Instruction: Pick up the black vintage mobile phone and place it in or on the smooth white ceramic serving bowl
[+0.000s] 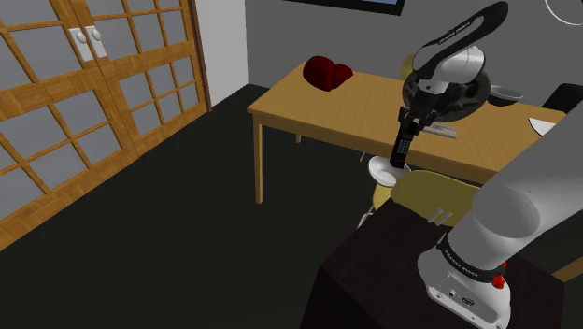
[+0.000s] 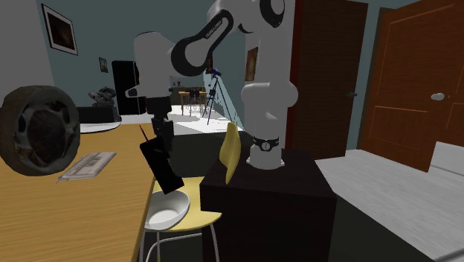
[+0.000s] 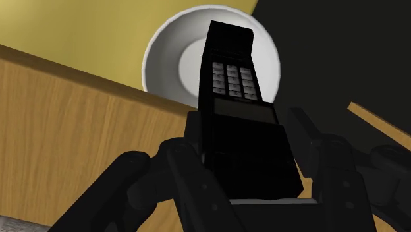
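Wrist view: hand (image 3: pixel 242 142) clenched on the black phone (image 3: pixel 230 86), gripping it from both sides at the end nearest the cam, keypad facing the cam. Phone's far end hangs over the white bowl (image 3: pixel 172 59), which sits on a yellow chair seat (image 3: pixel 99 26) just beside the edge of the wooden worktop (image 3: pixel 66 132).

Second exterior view: phone is off the worktop & tilted, antenna end up by the hand, other end down over the bowl's rim. Looks like a small gap btw phone & bowl, but hard to be sure from this angle. Bowl is upright on the seat, nr the dark stand (image 2: pixel 268 186). On the worktop, well apart from the phone: a dark tyre-like wheel (image 2: pixel 41 130) & a flat grey item (image 2: pixel 88 165).

Shoulder view: a dark red object (image 1: pixel 327 73) lies at the worktop's far end.
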